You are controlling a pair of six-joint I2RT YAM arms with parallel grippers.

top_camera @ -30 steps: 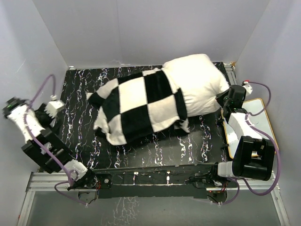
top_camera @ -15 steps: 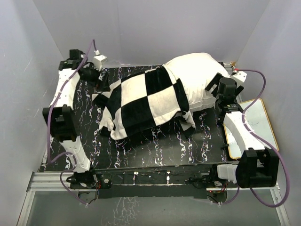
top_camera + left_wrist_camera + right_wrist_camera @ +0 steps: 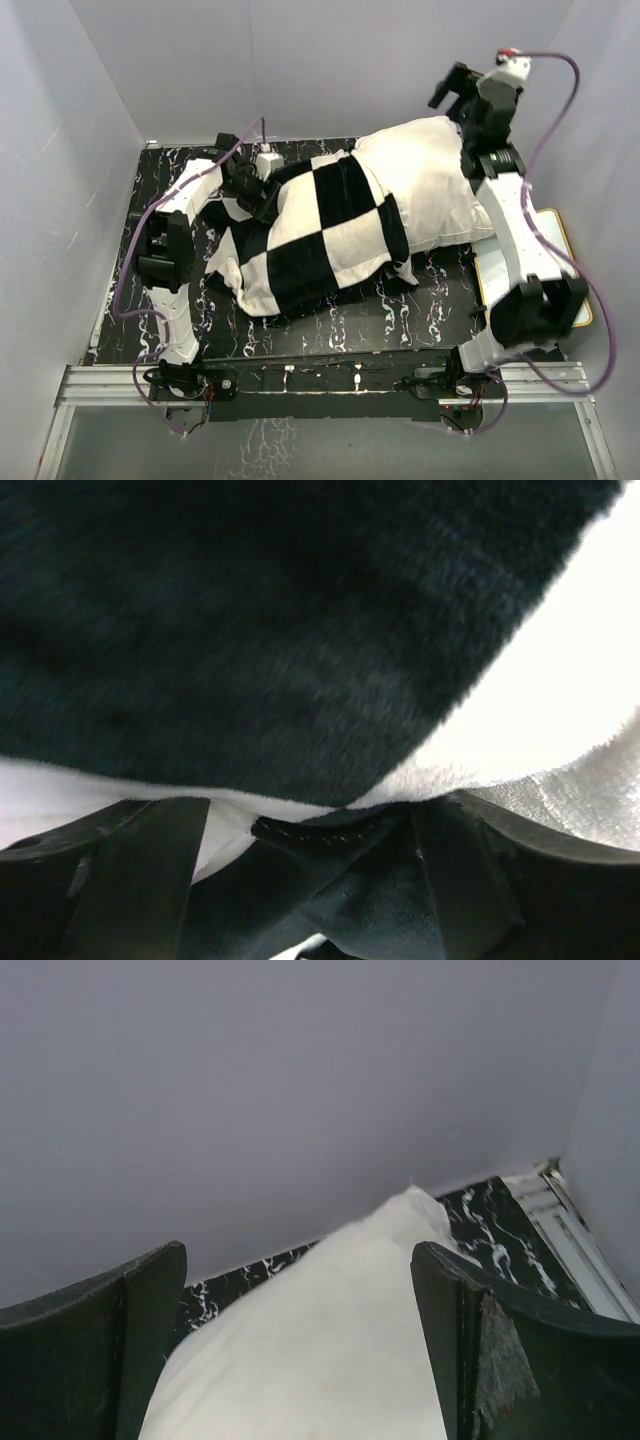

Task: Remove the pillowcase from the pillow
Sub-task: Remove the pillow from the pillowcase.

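Right gripper [image 3: 453,88], now high above pillow [image 3: 420,185]

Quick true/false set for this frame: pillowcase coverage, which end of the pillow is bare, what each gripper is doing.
1. The pillowcase covers only part of the pillow. True.
2. The bare end of the pillow is on the left arm's side. False: the bare end is on the right arm's side, and the checkered cover sits over the left end.
3. The right gripper is clamped on the pillow. False: its jaws are open with nothing between them, raised above the pillow's far corner.
4. The left gripper is at the pillowcase's left end, jaws apart, with plush fabric right against it. True.
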